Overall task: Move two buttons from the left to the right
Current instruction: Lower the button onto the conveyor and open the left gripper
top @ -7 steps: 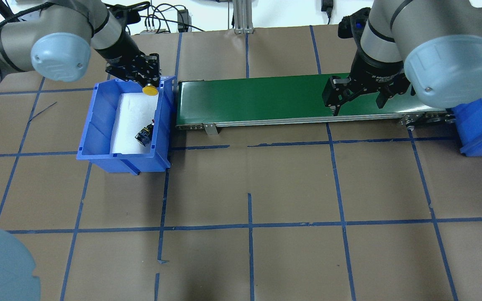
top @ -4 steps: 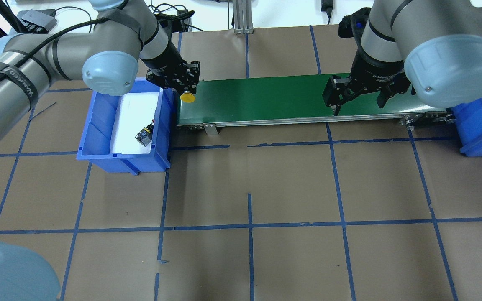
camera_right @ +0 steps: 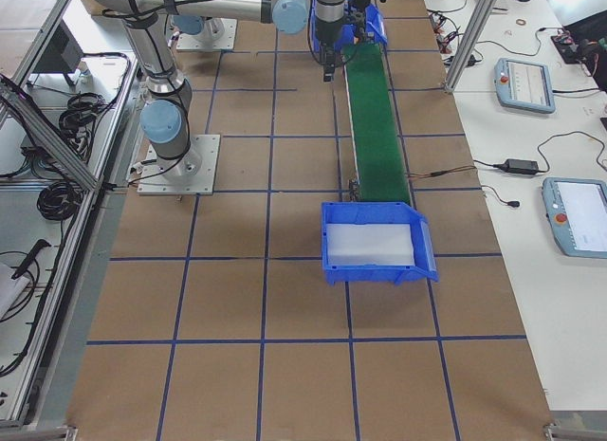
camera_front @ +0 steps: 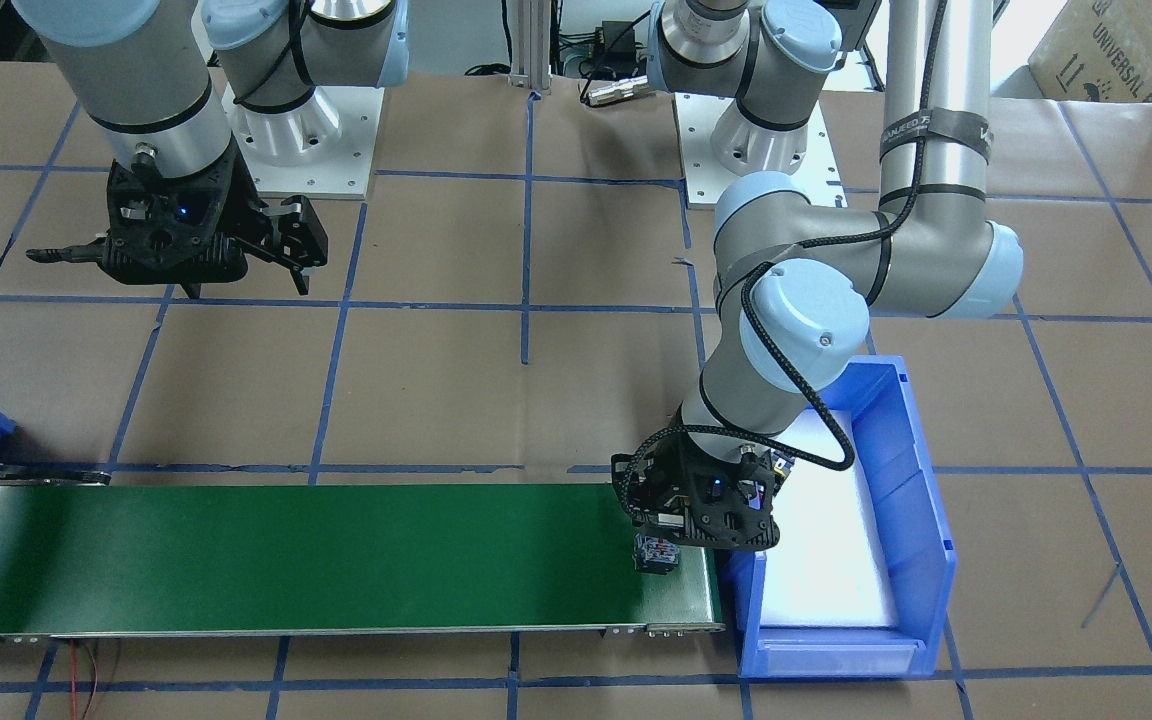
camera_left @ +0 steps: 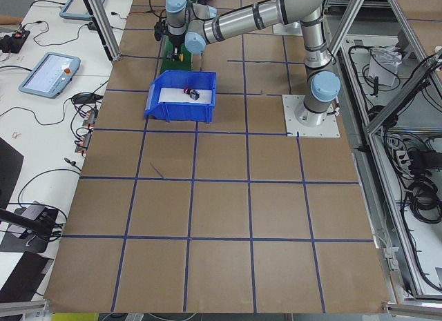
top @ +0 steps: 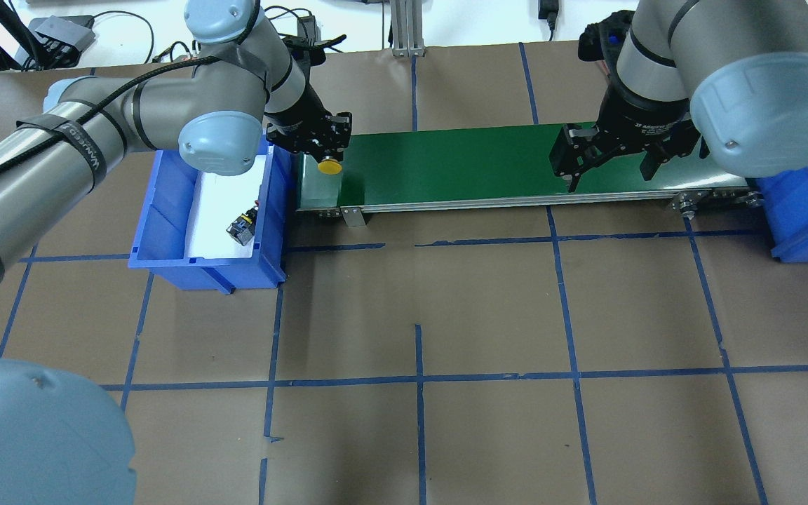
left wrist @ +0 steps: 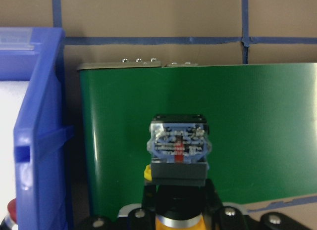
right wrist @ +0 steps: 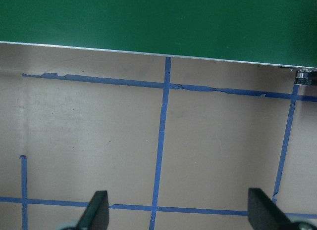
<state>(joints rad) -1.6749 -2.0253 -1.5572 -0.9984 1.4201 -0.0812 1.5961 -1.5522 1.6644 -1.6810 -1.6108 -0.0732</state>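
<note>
My left gripper (top: 321, 144) is shut on the yellow button (top: 330, 167) and holds it just above the left end of the green conveyor belt (top: 446, 165). In the left wrist view the button's grey-black contact block (left wrist: 178, 148) sits between the fingers over the belt. In the front view the block (camera_front: 656, 553) hangs below the left gripper (camera_front: 681, 530). The red button (top: 243, 228) lies on white foam in the left blue bin (top: 165, 203). My right gripper (top: 611, 172) is open and empty over the table beside the belt's right part.
A second blue bin (top: 797, 210) with white foam stands at the belt's right end. The left bin's wall (left wrist: 39, 141) is close beside the held button. Brown paper with blue tape lines covers the table (top: 418, 315).
My left gripper has carried the yellow button rightwards, from over the left bin to over the belt's left end. The right gripper has shifted slightly and stays open.
</note>
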